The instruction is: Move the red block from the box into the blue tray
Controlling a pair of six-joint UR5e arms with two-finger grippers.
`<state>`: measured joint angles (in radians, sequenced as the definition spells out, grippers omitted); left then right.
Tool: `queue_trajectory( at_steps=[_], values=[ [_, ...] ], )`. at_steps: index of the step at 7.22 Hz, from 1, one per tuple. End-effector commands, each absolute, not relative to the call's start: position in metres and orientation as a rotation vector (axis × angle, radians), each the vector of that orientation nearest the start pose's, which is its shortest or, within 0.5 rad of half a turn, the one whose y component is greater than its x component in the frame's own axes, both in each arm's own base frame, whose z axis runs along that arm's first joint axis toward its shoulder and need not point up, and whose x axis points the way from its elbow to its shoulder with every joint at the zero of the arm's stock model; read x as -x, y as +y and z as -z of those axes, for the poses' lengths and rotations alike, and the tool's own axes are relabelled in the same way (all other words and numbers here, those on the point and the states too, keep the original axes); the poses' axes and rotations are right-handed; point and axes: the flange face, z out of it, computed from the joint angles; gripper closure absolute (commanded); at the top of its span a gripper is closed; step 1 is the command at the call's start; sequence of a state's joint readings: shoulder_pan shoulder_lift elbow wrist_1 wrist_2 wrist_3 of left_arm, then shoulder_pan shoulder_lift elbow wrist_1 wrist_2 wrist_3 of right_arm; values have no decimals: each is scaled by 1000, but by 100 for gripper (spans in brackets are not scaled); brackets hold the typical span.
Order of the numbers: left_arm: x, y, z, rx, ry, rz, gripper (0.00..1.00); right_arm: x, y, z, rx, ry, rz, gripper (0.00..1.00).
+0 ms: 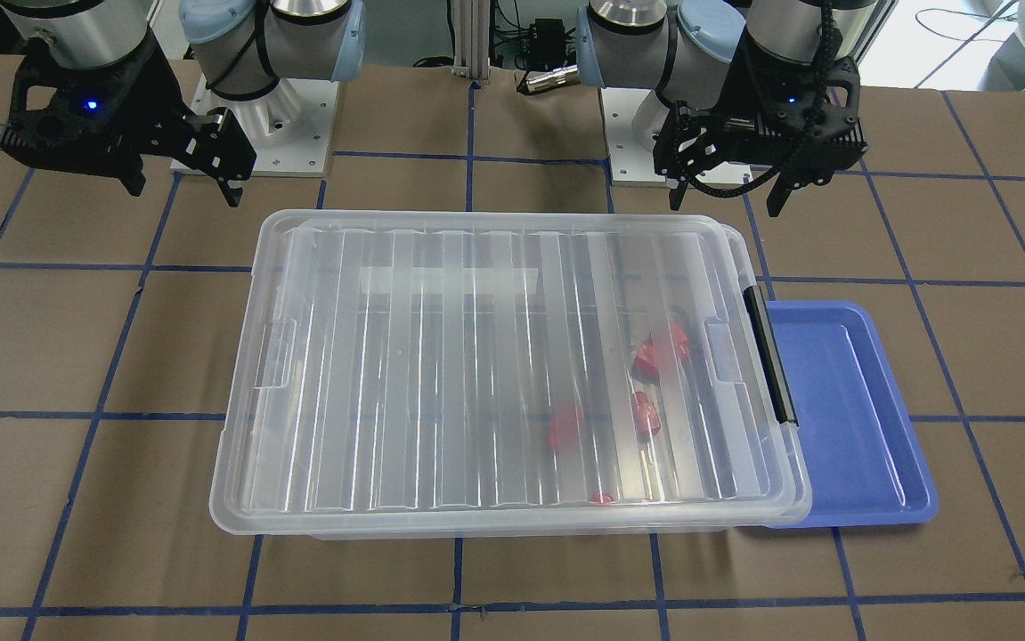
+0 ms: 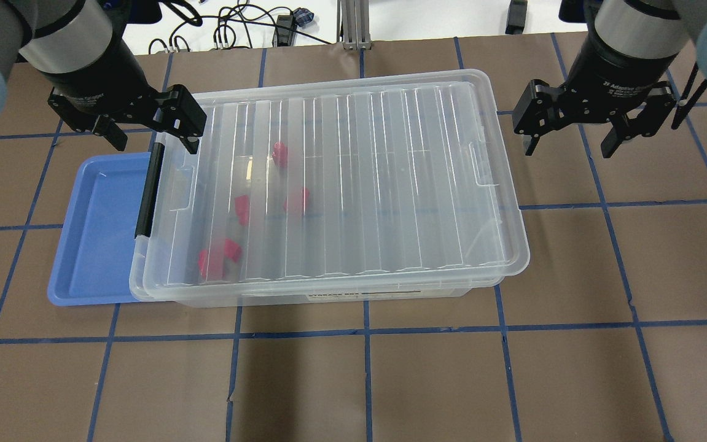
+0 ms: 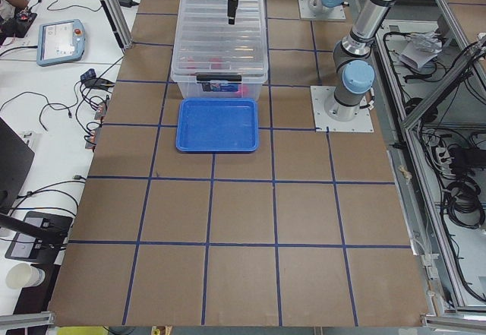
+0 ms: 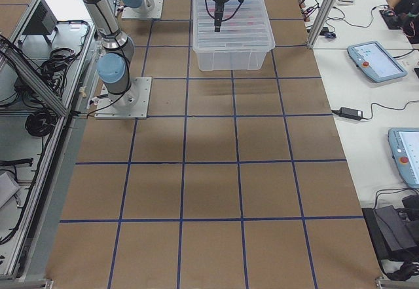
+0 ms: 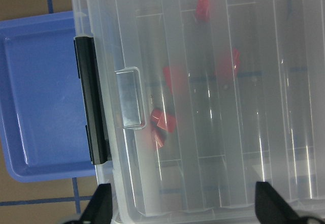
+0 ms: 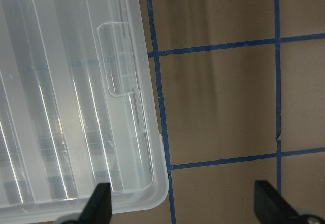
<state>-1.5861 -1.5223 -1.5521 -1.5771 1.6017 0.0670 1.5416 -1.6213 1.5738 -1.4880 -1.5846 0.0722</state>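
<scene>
The box (image 2: 353, 184) is a clear bin with its ribbed lid on and a black handle (image 2: 147, 190) at its left end. Several red blocks lie inside under the lid, among them one (image 2: 279, 152) towards the back and one (image 2: 298, 199) near the middle. The blue tray (image 2: 98, 227) lies empty beside the handle end, partly under the box's rim. My left gripper (image 2: 153, 144) is open and empty, hovering above the handle-end corner. My right gripper (image 2: 568, 147) is open and empty, above the table just past the box's other end.
The brown table (image 2: 390, 380) is marked with a blue tape grid. The two arm bases (image 1: 254, 133) stand at the back edge behind the box. Side benches with tablets (image 4: 376, 59) and cables flank the table.
</scene>
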Motion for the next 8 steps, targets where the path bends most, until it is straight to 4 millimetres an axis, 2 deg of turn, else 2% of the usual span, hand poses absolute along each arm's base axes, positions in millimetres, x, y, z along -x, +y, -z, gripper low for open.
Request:
queue_trajectory(
  at_steps=[1, 4, 8],
  values=[
    [137, -474, -517, -111, 3105, 87, 0, -117, -471, -502, -162, 3153, -58, 0],
    [137, -475, -514, -104, 3106, 78, 0, -117, -472, -501, -152, 3155, -60, 0],
    [137, -476, -509, -102, 3108, 66, 0, -102, -479, -495, -218, 3167, -77, 0]
  ],
)
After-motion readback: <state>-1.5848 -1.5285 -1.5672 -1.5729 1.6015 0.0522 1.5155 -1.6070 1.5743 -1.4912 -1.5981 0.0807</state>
